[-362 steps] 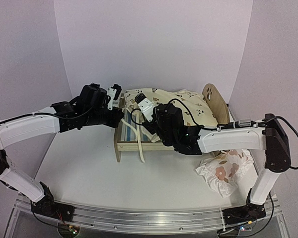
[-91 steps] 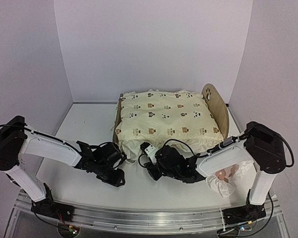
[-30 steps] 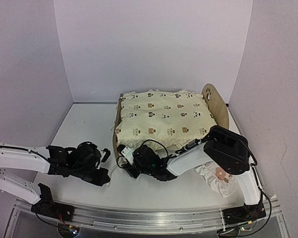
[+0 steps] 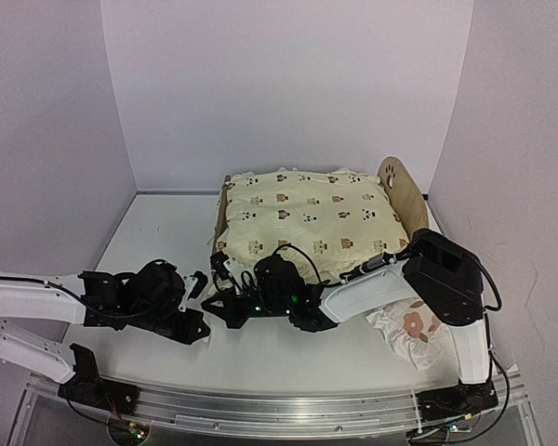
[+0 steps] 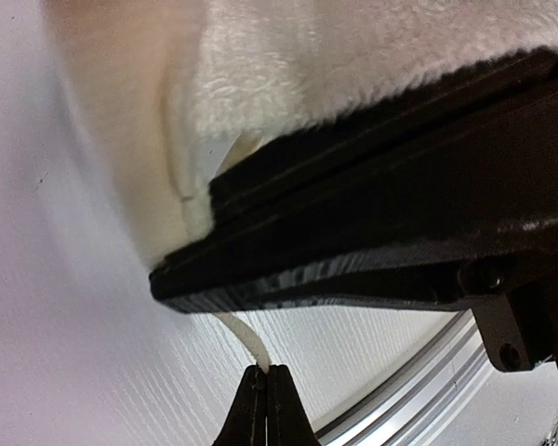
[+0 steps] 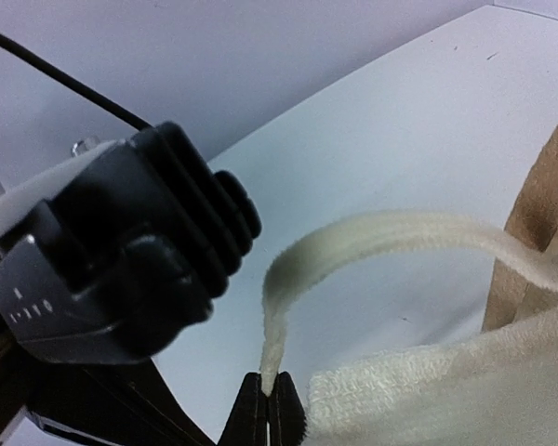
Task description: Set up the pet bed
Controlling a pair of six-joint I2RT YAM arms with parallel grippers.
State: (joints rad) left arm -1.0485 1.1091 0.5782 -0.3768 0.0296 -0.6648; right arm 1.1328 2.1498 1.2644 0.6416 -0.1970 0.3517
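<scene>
The pet bed (image 4: 402, 191) is matt light wood, the cushion (image 4: 307, 218) fleecy cloth, its tie string (image 6: 372, 229) woven tape

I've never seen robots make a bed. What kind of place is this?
Probably a robot lab booth: bare walls box in a white table; left arm and right arm bolt to a metal rail.

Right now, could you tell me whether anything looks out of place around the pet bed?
The flowered pillow lies crumpled on the table beside the pet bed, not on its cushion.
</scene>
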